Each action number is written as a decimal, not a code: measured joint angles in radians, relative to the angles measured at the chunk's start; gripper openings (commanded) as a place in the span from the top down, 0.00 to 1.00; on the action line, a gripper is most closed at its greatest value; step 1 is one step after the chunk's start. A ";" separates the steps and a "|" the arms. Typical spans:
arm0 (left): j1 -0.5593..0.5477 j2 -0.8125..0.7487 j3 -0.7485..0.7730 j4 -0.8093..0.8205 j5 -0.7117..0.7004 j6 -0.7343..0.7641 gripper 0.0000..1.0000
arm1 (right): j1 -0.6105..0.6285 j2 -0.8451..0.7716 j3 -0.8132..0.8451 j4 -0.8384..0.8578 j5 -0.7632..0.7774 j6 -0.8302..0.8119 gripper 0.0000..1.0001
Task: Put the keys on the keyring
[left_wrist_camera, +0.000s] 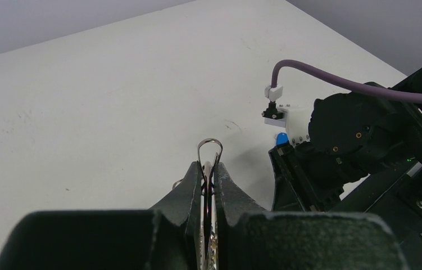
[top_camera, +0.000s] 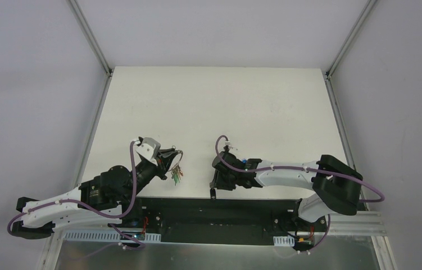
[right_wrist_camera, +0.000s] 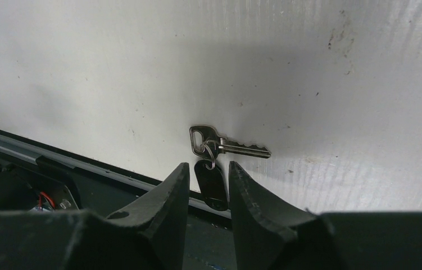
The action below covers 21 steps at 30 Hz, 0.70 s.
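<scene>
A white bench (top_camera: 214, 101) fills the overhead view, with two arms reaching over its near edge. The left arm (top_camera: 73, 202) angles in from the lower left. The right arm (top_camera: 293, 173) stretches in from the right, and its wrist bends down toward the near edge. The two hands sit near each other but do not touch.

The left hand (left_wrist_camera: 209, 169) has its fingers pressed together on a thin wire keyring (left_wrist_camera: 209, 147). The rounded end of the loop sticks out just past the fingertips. From above, a small bunch of coloured keys (top_camera: 177, 173), showing green and red, hangs from the same hand (top_camera: 173, 159).

The right hand (right_wrist_camera: 208, 169) hovers low over the near edge of the bench. Its two dark fingers stand a little apart. A black tab (right_wrist_camera: 212, 188) lies in the gap between them, over the dark rail at the bench edge. The fingers do not yet press on the tab.

A small ring (right_wrist_camera: 211, 157) joins the tab to a silver key (right_wrist_camera: 236, 147). The key lies flat on the bench just beyond the fingertips. Its head has a rectangular hole, and its toothed blade points right. From above, this hand (top_camera: 215, 185) hides the key.
</scene>
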 measured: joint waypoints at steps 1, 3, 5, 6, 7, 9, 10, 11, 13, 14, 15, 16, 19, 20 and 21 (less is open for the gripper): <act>0.000 0.000 0.000 0.000 0.000 0.000 1.00 | 0.000 0.000 -0.002 0.005 0.000 0.004 0.68; 0.000 0.000 0.000 0.000 0.000 0.000 1.00 | 0.000 0.003 -0.004 0.013 -0.001 0.010 0.69; 0.000 0.000 0.000 0.000 0.000 0.000 1.00 | 0.000 0.010 -0.004 0.023 -0.002 0.016 0.71; 0.000 0.000 0.000 0.000 0.000 0.000 1.00 | 0.000 0.012 -0.004 0.026 -0.002 0.019 0.71; 0.000 0.000 0.000 0.000 0.000 0.000 1.00 | 0.000 0.014 -0.004 0.027 -0.002 0.021 0.72; 0.000 0.000 0.000 0.000 0.000 0.000 1.00 | 0.000 0.016 -0.004 0.029 -0.002 0.024 0.74; 0.000 0.000 0.000 0.000 0.000 0.000 1.00 | 0.000 0.018 -0.004 0.031 -0.002 0.025 0.75; 0.000 0.000 0.000 0.000 0.000 0.000 1.00 | 0.000 0.019 -0.004 0.034 -0.002 0.027 0.77; 0.000 0.000 -0.002 0.000 -0.001 0.000 1.00 | 0.000 0.023 -0.004 0.035 -0.002 0.028 0.79; 0.000 0.000 -0.003 0.000 -0.001 0.000 1.00 | 0.000 0.024 -0.004 0.035 -0.002 0.028 0.80; 0.000 0.000 -0.004 0.000 -0.001 0.000 1.00 | 0.000 0.026 -0.004 0.035 -0.002 0.029 0.80; 0.000 0.000 -0.005 -0.001 -0.001 0.000 1.00 | 0.000 0.027 -0.004 0.034 -0.002 0.031 0.81; 0.000 0.000 -0.006 -0.001 -0.001 0.000 1.00 | 0.000 0.030 -0.004 0.035 -0.003 0.032 0.86; 0.000 -0.001 -0.006 -0.001 -0.002 0.000 1.00 | 0.000 0.032 -0.004 0.035 -0.003 0.032 0.88; 0.000 -0.002 -0.006 -0.001 -0.002 0.000 1.00 | 0.000 0.035 -0.004 0.035 -0.003 0.032 0.92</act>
